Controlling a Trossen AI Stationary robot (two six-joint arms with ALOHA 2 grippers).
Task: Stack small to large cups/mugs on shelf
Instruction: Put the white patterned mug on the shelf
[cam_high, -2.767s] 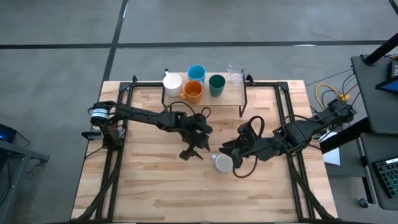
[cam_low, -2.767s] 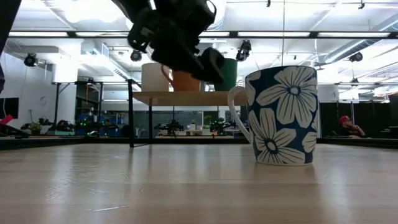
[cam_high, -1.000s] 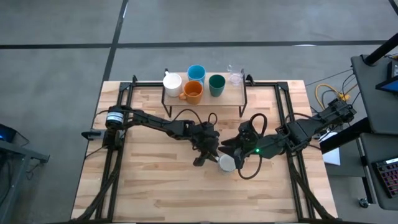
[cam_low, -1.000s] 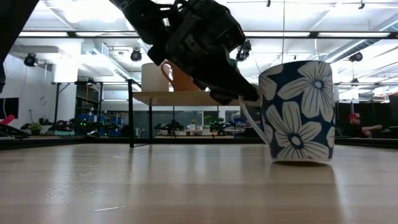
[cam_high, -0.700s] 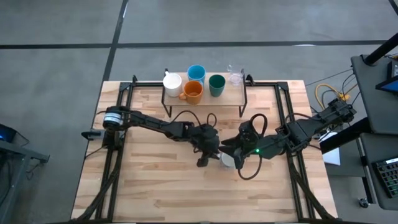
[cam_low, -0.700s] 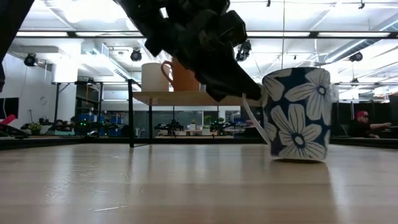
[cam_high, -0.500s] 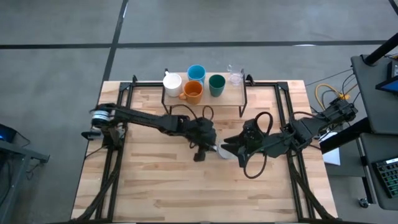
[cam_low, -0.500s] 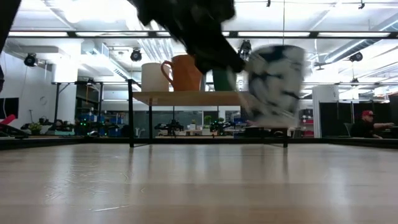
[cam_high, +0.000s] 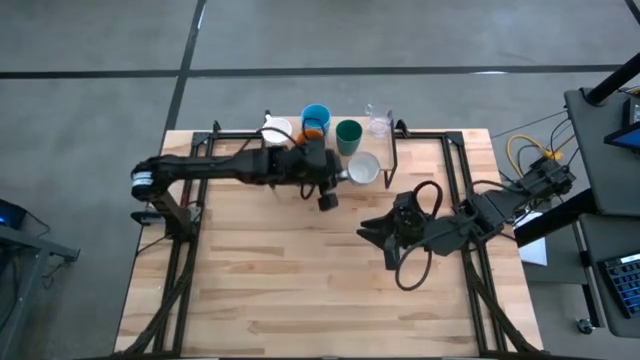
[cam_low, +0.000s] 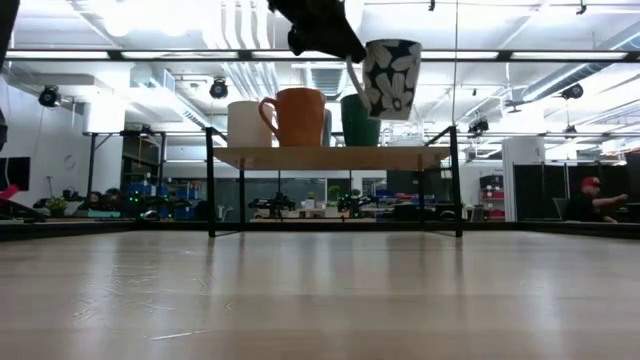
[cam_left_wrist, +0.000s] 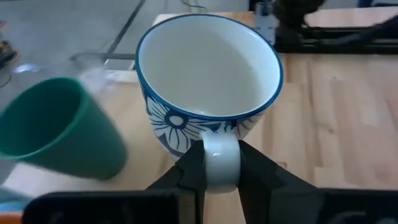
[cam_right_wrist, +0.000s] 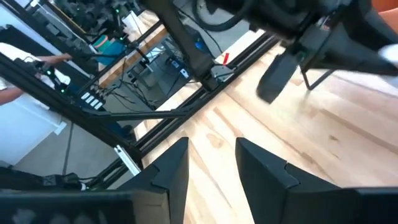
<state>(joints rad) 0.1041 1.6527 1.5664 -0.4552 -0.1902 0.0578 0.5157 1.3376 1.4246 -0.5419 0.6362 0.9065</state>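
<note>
My left gripper (cam_high: 342, 176) is shut on a blue mug with white flowers (cam_low: 392, 78), whose inside is white (cam_left_wrist: 208, 74). The mug hangs in the air by the shelf's (cam_low: 330, 157) right part, higher than its board. On the shelf stand a white mug (cam_low: 248, 124), an orange mug (cam_low: 298, 117), a light blue mug (cam_high: 316, 116), a dark green cup (cam_left_wrist: 59, 134) and a clear glass (cam_high: 378, 123). My right gripper (cam_right_wrist: 211, 168) is open high over the table (cam_high: 250, 290), right of the middle, with nothing between its fingers. My left gripper pinches the mug's white handle (cam_left_wrist: 221, 155) between its two fingers, one finger (cam_left_wrist: 189, 171) on each side of the loop. The fingers come slanting down from the table's left. The mug hangs clear of shelf and table, mouth up, slightly tilted.
The shelf stands on thin black legs (cam_low: 210, 195) at the table's far edge. The green cup is right beside the held mug. Black frame rails (cam_high: 190, 250) run along the table's left and right sides. Bare wood lies in the near half.
My left gripper has lifted the flowered mug off the table's middle and carried it up and toward the far edge, to the shelf's right part beside the green cup. The mug has stayed mouth up. My right gripper has stayed near where the mug stood.
</note>
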